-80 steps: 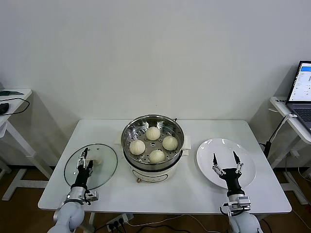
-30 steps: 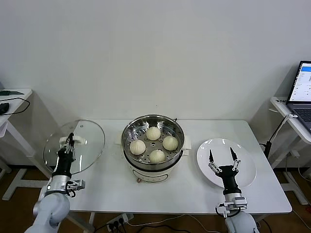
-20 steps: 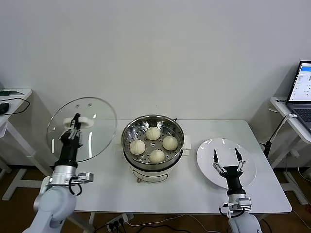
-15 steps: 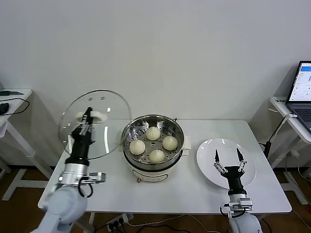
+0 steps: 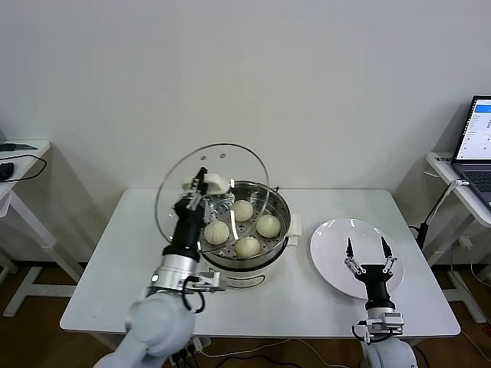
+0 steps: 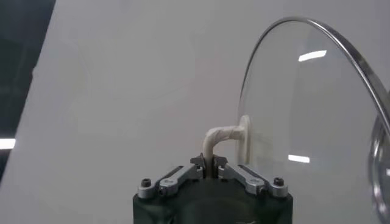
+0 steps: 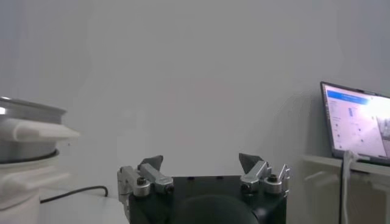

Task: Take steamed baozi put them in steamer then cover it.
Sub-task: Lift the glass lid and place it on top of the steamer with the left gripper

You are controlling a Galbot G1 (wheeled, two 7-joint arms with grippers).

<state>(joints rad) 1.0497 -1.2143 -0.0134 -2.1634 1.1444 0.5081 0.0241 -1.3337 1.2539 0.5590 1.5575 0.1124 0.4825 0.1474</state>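
Several steamed baozi lie on the perforated tray inside the steamer at the table's middle. My left gripper is shut on the cream handle of the cover, a clear glass lid. The cover is tilted somewhat in the air, over the steamer's left rim. In the left wrist view the gripper pinches the handle, with the cover's glass beyond. My right gripper stands open and empty over the white plate; the right wrist view shows its fingers wide apart.
The white table carries the steamer and the plate. A laptop sits on a side table at the right, also in the right wrist view. Another side table stands at the left. The steamer's side shows in the right wrist view.
My left arm has lifted the cover off the table's left side and carried it right to the steamer, tilting it somewhat. The right gripper stays open over the plate.
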